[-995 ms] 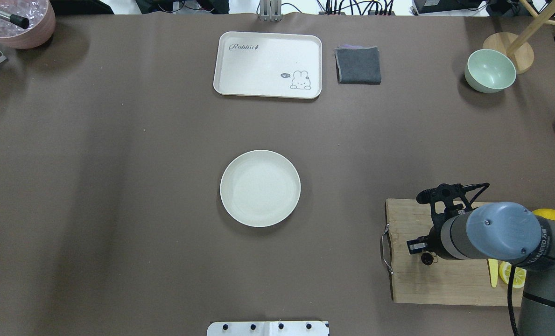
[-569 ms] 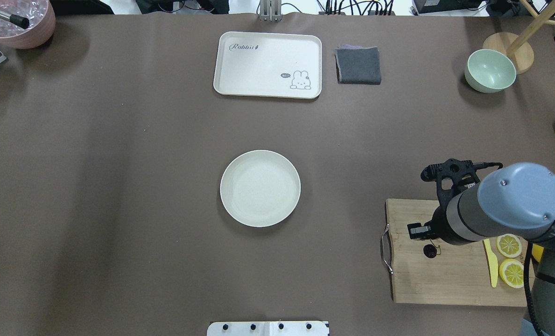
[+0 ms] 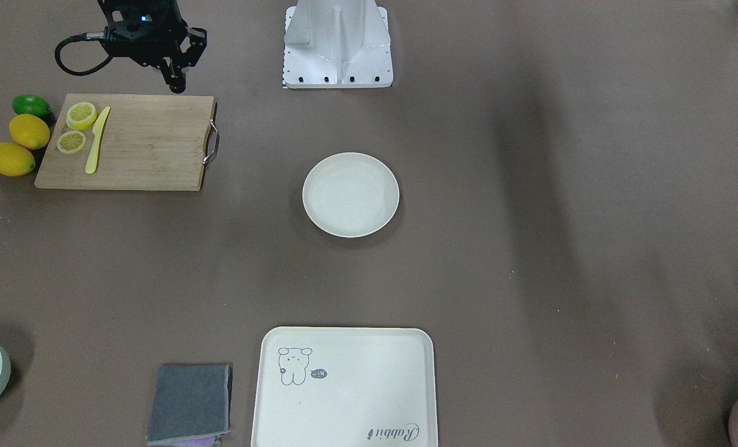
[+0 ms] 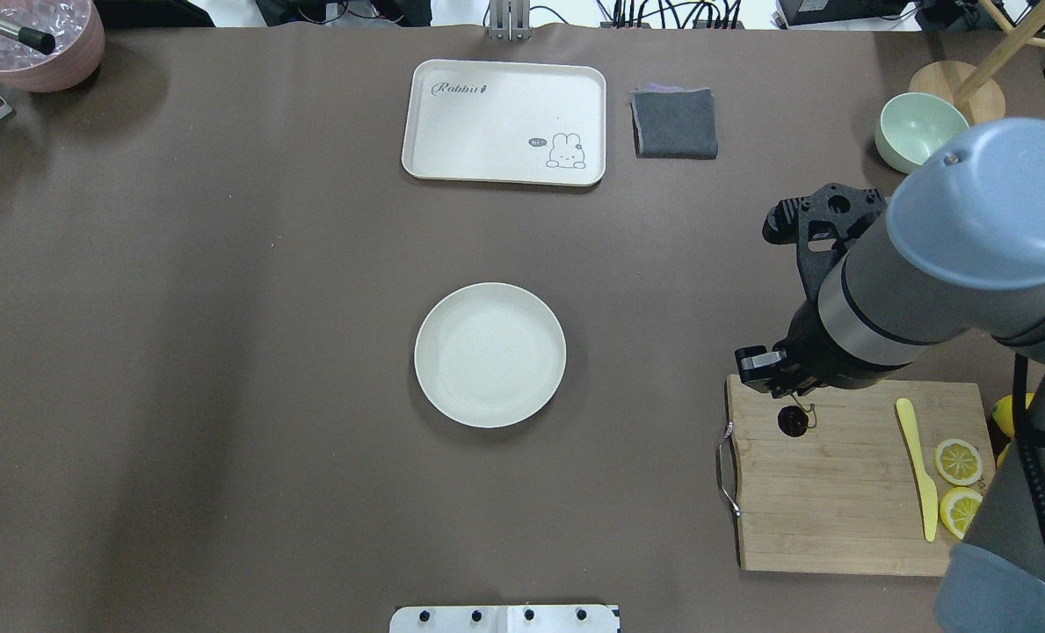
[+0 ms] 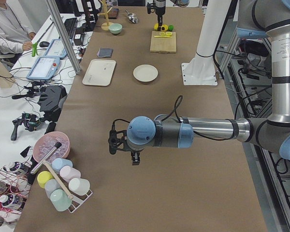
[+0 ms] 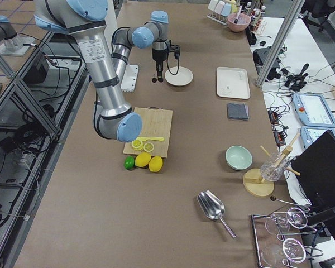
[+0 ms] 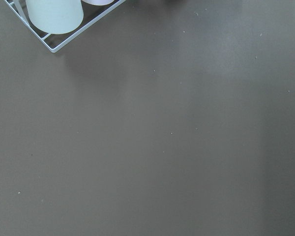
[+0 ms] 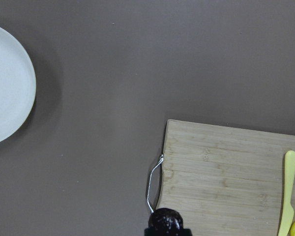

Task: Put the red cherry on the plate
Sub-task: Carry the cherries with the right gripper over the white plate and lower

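Observation:
The red cherry (image 4: 792,420) is a small dark fruit hanging by its thin stem under my right gripper (image 4: 788,389), which is shut on it above the far left corner of the wooden cutting board (image 4: 838,501). In the right wrist view the cherry (image 8: 165,221) sits at the bottom edge. The off-white round plate (image 4: 489,354) lies bare at the table's middle, well to the left of the cherry, and shows as plate (image 8: 5,83) at the wrist view's left. My left gripper (image 5: 134,158) hovers over bare table far from both; I cannot tell its state.
On the board lie a yellow knife (image 4: 915,462) and two lemon slices (image 4: 960,462). Whole lemons (image 3: 28,130) and a lime (image 3: 31,105) sit beside it. A cream tray (image 4: 504,121), grey cloth (image 4: 674,123) and green bowl (image 4: 913,132) stand far. A cup rack (image 7: 54,19) is near the left arm.
My right arm has risen and swung toward the board's far edge, carrying the cherry up off the board's surface. The plate has not moved.

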You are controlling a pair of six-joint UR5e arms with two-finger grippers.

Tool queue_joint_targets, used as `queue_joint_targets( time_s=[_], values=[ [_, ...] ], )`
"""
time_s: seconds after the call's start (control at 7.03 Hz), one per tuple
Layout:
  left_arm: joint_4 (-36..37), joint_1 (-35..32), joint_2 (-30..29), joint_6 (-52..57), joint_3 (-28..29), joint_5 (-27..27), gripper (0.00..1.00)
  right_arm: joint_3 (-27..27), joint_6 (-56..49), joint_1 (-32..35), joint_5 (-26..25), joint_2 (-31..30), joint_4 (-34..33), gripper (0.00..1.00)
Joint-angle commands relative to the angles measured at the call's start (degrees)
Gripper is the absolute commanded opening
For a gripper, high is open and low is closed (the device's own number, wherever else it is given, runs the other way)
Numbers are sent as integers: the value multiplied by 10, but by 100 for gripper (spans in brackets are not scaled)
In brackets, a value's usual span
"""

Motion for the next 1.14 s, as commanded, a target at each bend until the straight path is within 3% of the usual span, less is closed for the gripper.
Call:
queue_joint_targets(
  time_s=[0.0, 0.57, 0.71, 1.0],
  values=[
    [11, -1, 4, 0, -11, 0, 98, -51, -19, 11, 23, 87, -24, 0],
    [11, -14, 7, 0, -4, 3, 98, -294, -10, -8, 7, 299, -14, 0],
    [11, -14, 6, 0, -1, 3, 98, -328, 23, -45, -27, 316, 13, 0],
    [10, -19, 8, 3, 9, 3, 98, -469, 48, -76, -50, 380, 93, 0]
  ],
)
